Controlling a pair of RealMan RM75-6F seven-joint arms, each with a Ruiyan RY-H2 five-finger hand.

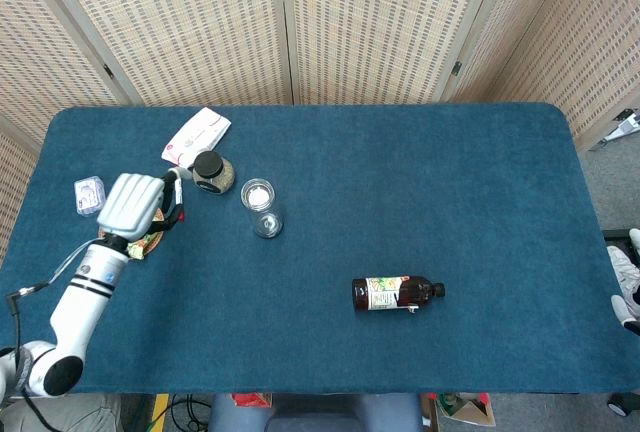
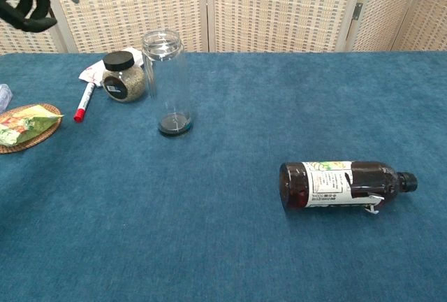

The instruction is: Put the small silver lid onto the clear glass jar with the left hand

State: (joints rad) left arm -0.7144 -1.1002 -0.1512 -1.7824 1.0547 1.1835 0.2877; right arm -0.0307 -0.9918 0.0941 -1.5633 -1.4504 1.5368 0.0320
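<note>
Left of the clear glass jar (image 1: 262,207), my left robot hand (image 1: 132,204) hangs above the woven coaster (image 2: 14,141) near the bench's (image 1: 420,182) left edge. Its fingers look loosely curled with nothing visible in them, but I cannot tell for certain whether it holds anything. The small silver lid is on the jar. The jar stands upright and covered, tall with smooth transparent walls and a dark base, well apart from my hand. Between them sit a squat seed-filled jar with a black cap (image 1: 210,171) and a red-capped marker (image 2: 83,101). Blue felt-like cloth covers the bench, with wide open room to the right, where a brown bottle (image 1: 396,292) lies on its side.
</note>
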